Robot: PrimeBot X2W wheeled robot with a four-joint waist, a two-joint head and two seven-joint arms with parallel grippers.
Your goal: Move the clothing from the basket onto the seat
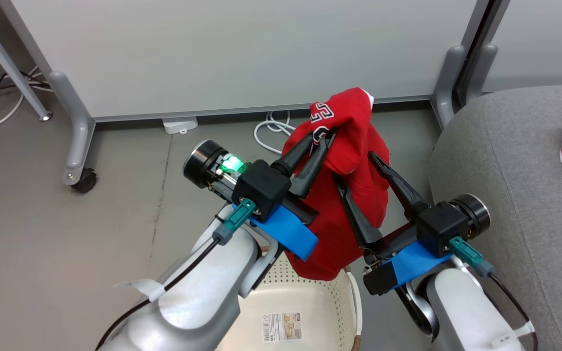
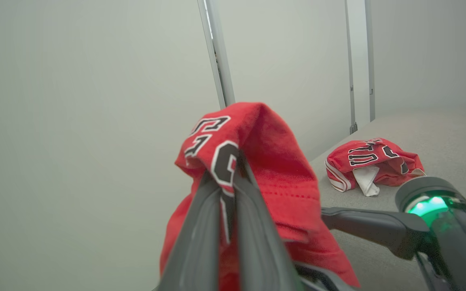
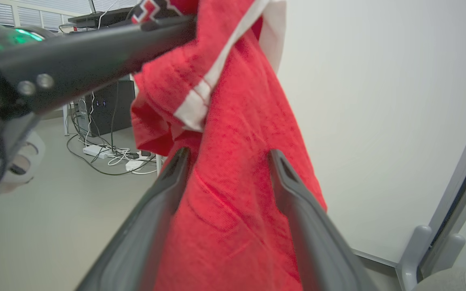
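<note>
A lab-like office room: tall white partition panels (image 1: pixel 237 53) on grey castored metal legs (image 1: pixel 75 129) along the far side, loose black and white cables (image 3: pixel 119 155), white power strips (image 3: pixel 92 150) and a black computer tower (image 3: pixel 111 106) on a smooth grey floor (image 1: pixel 42 234).

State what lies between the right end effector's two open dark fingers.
The red, white-trimmed fabric garment, pinched by the shut left end effector, hangs between them; the right wrist view shows it.
</note>
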